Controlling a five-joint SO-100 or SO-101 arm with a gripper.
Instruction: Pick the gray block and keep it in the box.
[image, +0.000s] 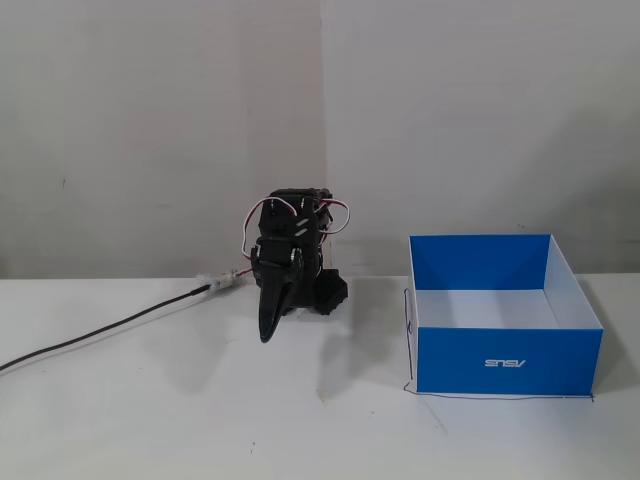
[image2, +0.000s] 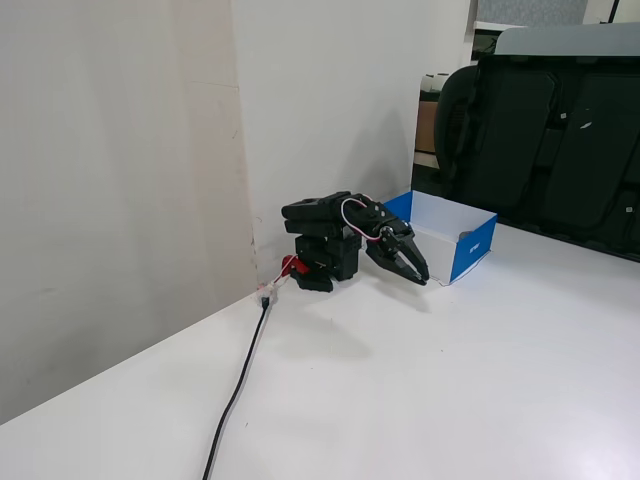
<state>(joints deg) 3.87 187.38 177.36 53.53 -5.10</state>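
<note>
The box (image: 505, 362) is bright blue outside with a white logo and white inside; it stands open-topped on the white table at the right in a fixed view and shows behind the arm in the other fixed view (image2: 474, 245). What shows of its inside holds nothing. My gripper (image: 268, 334) hangs folded in front of the black arm, fingertips pointing forward and slightly down, a little way above the table, left of the box. Its jaws look closed together with nothing between them; it also shows in the other fixed view (image2: 422, 279). The gray block is not in view in either frame.
A black cable (image: 110, 328) runs from the arm's base across the table to the left edge, also seen in the other fixed view (image2: 236, 390). A white wall stands behind the arm. A black chair (image2: 545, 140) stands beyond the table.
</note>
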